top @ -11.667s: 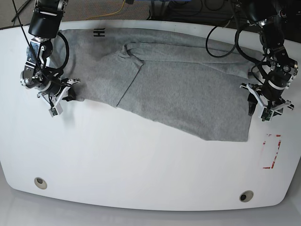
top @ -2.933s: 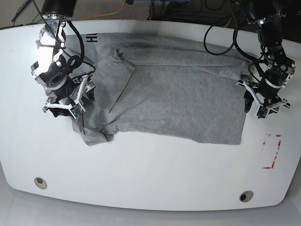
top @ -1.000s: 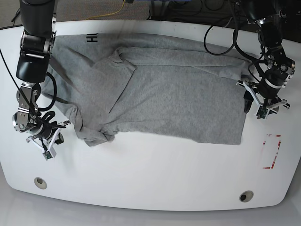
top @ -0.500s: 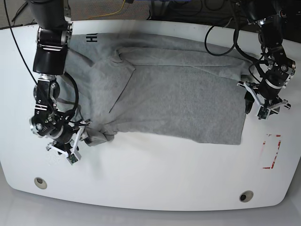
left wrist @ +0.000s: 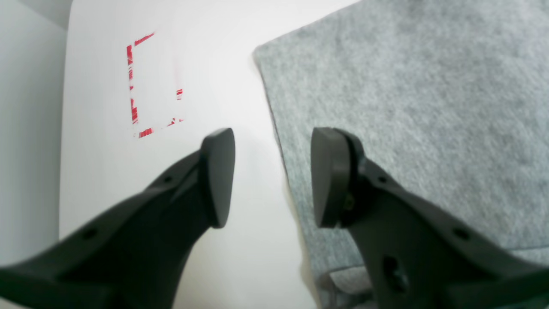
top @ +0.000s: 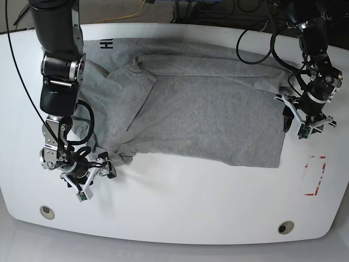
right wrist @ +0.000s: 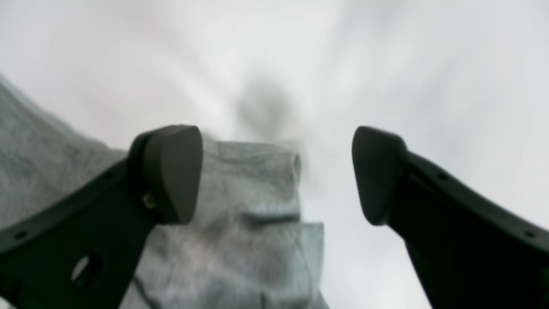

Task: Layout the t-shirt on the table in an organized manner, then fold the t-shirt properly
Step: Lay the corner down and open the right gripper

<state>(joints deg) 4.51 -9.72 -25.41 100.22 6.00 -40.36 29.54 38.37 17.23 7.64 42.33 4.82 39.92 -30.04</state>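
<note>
The t-shirt [top: 196,109] lies spread across the upper half of the table [top: 180,202] in the base view, reaching from the upper left, where black lettering [top: 107,44] shows near the far edge, to the right side, where its straight edge ends just short of the left gripper [top: 297,121]. A flap is folded over near the upper middle, and the lower left corner is bunched into a small crumpled wad.

At that wad, in the lower left of the frame, the right gripper [top: 94,177] hangs low over the table. The right wrist view shows the right gripper [right wrist: 274,176] with its jaws spread wide, the bunched grey cloth lying between them nearer the left finger [right wrist: 171,171], with nothing clamped; that picture is blurred.

In the left wrist view the left gripper [left wrist: 272,176] is part open, its two dark fingers straddling the shirt's edge: one over bare white tabletop, the other over grey cloth [left wrist: 420,107]. It grips nothing.

The tabletop is glossy white with curved edges. A broken red rectangular outline [top: 315,174] sits at the lower right, also seen in the upper left of the left wrist view [left wrist: 150,86]. Two small round holes [top: 47,211] [top: 284,227] lie near the bottom edge. Beyond the far edge, along the top of the frame, are dark floor, black cables and a yellow cable [top: 143,6].
</note>
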